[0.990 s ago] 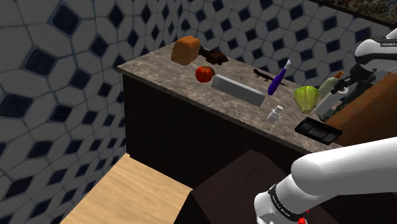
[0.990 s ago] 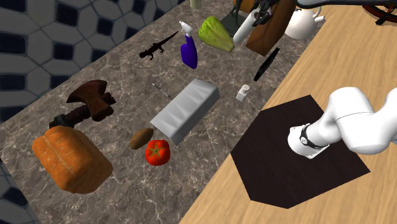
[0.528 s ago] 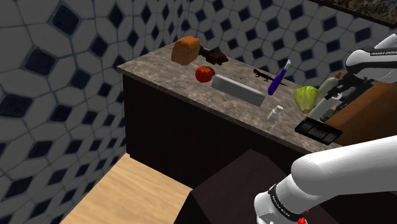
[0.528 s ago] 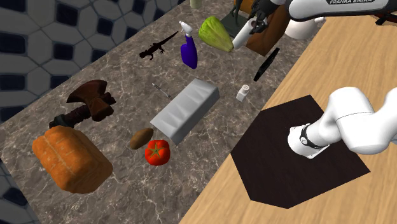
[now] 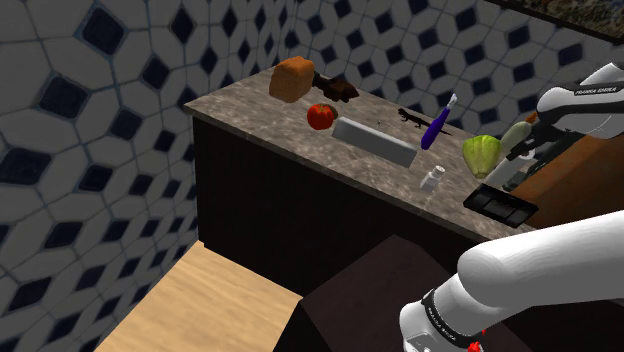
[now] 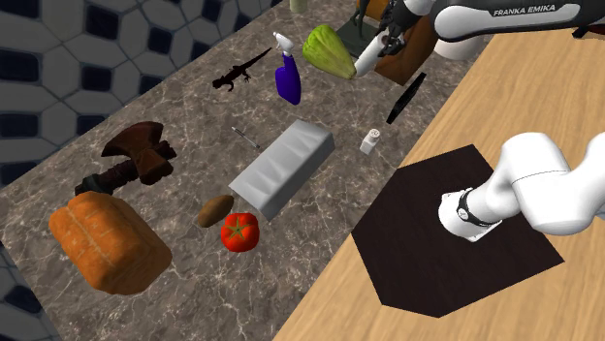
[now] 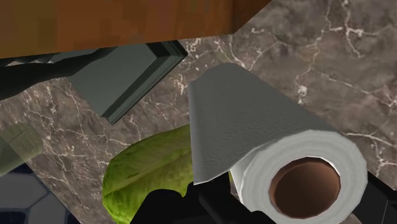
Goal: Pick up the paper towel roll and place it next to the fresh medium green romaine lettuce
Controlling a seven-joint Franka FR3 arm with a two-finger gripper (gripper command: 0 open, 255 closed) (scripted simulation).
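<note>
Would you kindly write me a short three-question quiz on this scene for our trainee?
1. True or false: the gripper is shut on the roll.
2. The roll's core looks: A brown, B blue, C green.
3. Which leafy thing lies just beside the roll?
Key: 1 true; 2 A; 3 the lettuce.

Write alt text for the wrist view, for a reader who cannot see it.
A paper towel roll, brown core facing the camera, is clasped in the black claw over a marbled counter. A green lettuce lies close beside it, with a dark flat tray and a brown block beyond.
</note>
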